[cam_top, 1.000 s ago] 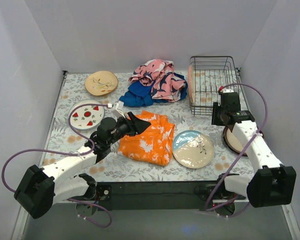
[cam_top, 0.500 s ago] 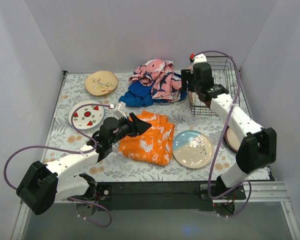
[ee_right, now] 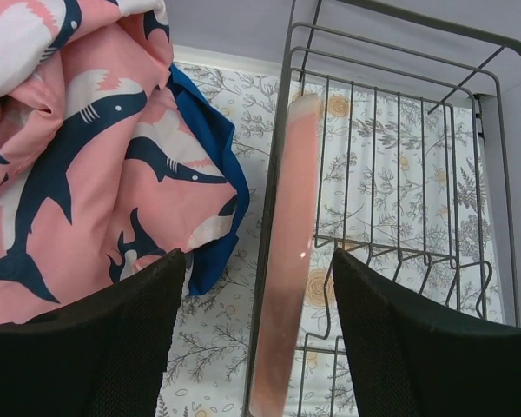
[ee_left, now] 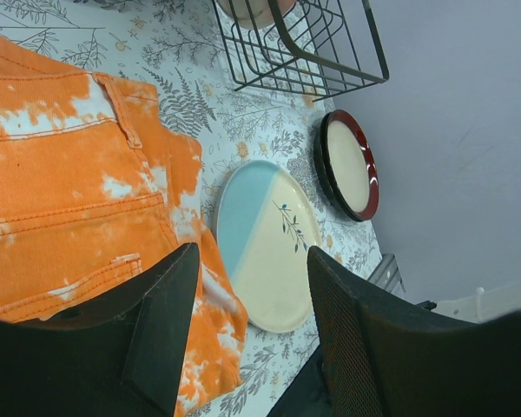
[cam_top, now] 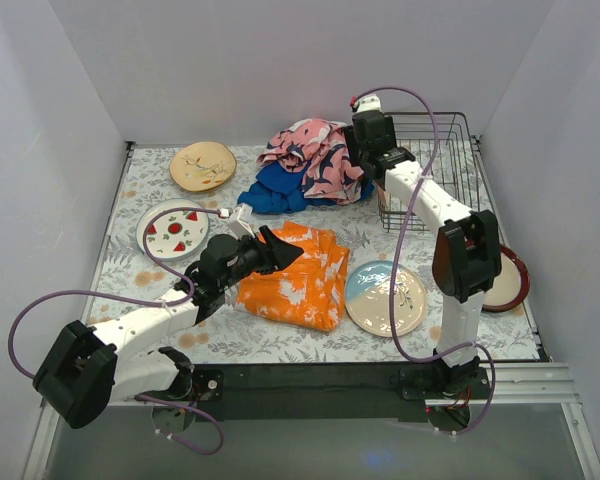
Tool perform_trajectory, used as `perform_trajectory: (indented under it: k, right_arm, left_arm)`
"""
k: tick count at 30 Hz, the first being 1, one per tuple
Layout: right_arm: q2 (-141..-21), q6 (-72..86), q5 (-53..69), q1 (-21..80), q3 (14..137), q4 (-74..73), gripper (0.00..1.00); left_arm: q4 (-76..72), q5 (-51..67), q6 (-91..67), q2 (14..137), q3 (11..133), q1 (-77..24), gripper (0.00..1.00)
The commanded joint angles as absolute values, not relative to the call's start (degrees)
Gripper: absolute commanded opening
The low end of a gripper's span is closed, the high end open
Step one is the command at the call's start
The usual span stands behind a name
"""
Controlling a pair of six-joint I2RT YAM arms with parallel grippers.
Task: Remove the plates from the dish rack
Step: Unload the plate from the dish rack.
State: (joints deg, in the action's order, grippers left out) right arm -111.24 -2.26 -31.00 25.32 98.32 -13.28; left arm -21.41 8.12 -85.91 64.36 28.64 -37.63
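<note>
The dish rack (cam_top: 448, 150) stands at the back right and shows in the right wrist view (ee_right: 399, 174). A pink plate (ee_right: 291, 261) stands on edge inside its left wall. My right gripper (cam_top: 372, 172) is open above it, the jaws (ee_right: 256, 261) straddling the plate's rim and the rack's wall without touching. My left gripper (cam_top: 285, 250) is open and empty (ee_left: 252, 261) over the orange cloth (cam_top: 295, 275). On the table lie a tan leafy plate (cam_top: 202, 165), a watermelon plate (cam_top: 172, 228), a blue-cream plate (cam_top: 386, 297) and a red-rimmed plate (cam_top: 510, 285). No striped plate shows.
A pink shark-print cloth (cam_top: 310, 150) and a blue cloth (cam_top: 275, 190) are heaped just left of the rack, close to my right gripper. White walls close in the table on three sides. The right arm's elbow (cam_top: 465, 255) stands between the blue-cream and red-rimmed plates.
My right arm has swung from beside the red-rimmed plate up and left to the rack's left side, over the pink plate. The left arm has hardly moved.
</note>
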Motion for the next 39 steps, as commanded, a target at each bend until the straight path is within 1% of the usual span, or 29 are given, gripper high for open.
perform_trajectory:
  k: [1,5,10,13,18,22,25,26,28,29,31,32,34,39]
  right_arm:
    - [-115.04,-2.90,-37.17,26.10,104.14,-14.94,0.71]
    - [-116.72,-1.93,-38.49,26.02,105.12,-16.08,0.66]
    - [-119.26,-1.05,-40.34,26.10,107.13,-17.75,0.63]
    - [-120.32,-0.44,-40.87,25.93,107.75,-18.54,0.57]
    - [-122.08,2.46,-39.12,24.35,108.98,-20.13,0.57]
    - [-123.74,1.76,-39.46,24.08,109.86,-20.21,0.54]
    - [-124.19,1.23,-40.43,24.08,110.30,-20.30,0.46]
    - [-124.19,1.14,-40.60,23.91,110.22,-20.39,0.39]
    - [-123.93,0.88,-40.26,23.99,110.48,-20.39,0.30]
    - [-123.93,0.79,-40.17,23.99,110.65,-20.39,0.23]
    - [-123.58,1.05,-40.34,23.82,111.18,-21.00,0.15]
    - [-123.31,1.32,-40.34,23.73,111.09,-21.09,0.08]
    - [-122.44,1.32,-39.55,23.73,110.83,-21.27,0.01]
    - [-119.80,0.70,-37.80,23.91,109.51,-21.36,0.01]
  left_arm:
    - [-21.62,7.56,-85.17,63.63,29.44,-37.79,0.51]
    - [-21.62,7.73,-85.25,63.46,29.53,-37.79,0.51]
    - [-21.71,8.09,-85.34,63.63,29.62,-37.79,0.51]
    - [-21.62,7.91,-85.34,63.46,29.44,-37.79,0.51]
    - [-21.62,7.73,-85.25,63.37,29.44,-37.79,0.51]
    - [-21.97,8.00,-85.43,63.89,29.44,-37.79,0.51]
    - [-22.06,8.35,-85.43,64.16,29.53,-37.79,0.51]
    - [-22.06,8.35,-85.43,64.33,29.62,-37.79,0.51]
    - [-22.06,8.26,-85.43,64.25,29.53,-37.79,0.51]
    - [-22.06,8.35,-85.43,64.34,29.53,-37.79,0.51]
    - [-22.06,8.26,-85.43,64.16,29.62,-37.79,0.51]
    - [-22.06,8.26,-85.43,64.16,29.62,-37.79,0.51]
    - [-22.06,8.26,-85.43,64.07,29.53,-37.79,0.51]
    - [-22.41,8.61,-85.52,64.77,29.62,-37.79,0.51]
